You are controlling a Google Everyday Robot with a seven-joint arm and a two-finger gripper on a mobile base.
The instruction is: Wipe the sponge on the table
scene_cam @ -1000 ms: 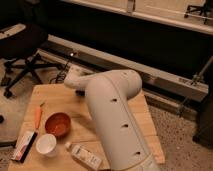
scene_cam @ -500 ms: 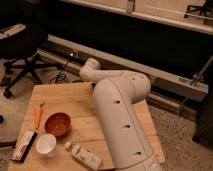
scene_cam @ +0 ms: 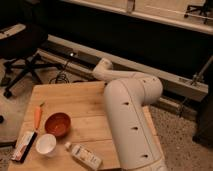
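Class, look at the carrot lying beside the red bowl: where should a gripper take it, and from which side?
Across its thicker middle, straight down from above: the carrot lies flat on the table, long and narrow, red bowl close beside it. The gripper is hidden beyond the arm's far end.

Gripper apparently hidden past table [scene_cam: 75, 98]

Thick white arm [scene_cam: 131, 120] — rounded links dotted with small dark holes — its claw hidden from view.

gripper jaws hidden behind arm [scene_cam: 131, 120], chair [scene_cam: 24, 47] cropped
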